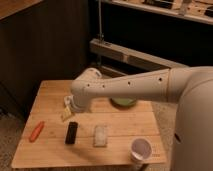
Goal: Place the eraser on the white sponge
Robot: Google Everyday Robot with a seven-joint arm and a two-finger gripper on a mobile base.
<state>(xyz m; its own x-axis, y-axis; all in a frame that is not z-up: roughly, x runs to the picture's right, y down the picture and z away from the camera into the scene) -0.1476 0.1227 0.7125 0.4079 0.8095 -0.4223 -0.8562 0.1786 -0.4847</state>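
Closest to my camera is the robot's white arm, which fills the right edge and reaches leftward over the wooden table. On my feed the eraser lies flat on the table's front half, left of centre, its long side running toward and away from me. Just to its right, with a strip of bare wood between them, lies the white sponge, turned the same way; the eraser is not on it. Behind the eraser hangs the gripper, tucked under the arm's rounded wrist joint. It sits apart from the eraser, and I cannot tell whether it is open or closed, nor whether it has hold of anything. A small yellowish piece shows right at its lower edge; touching or not, I can't say. Farther left, an orange stick lies at a slant near the table's edge. A green dish sits toward the back, partly hidden by the arm, and a white cup stands upright at the front right corner
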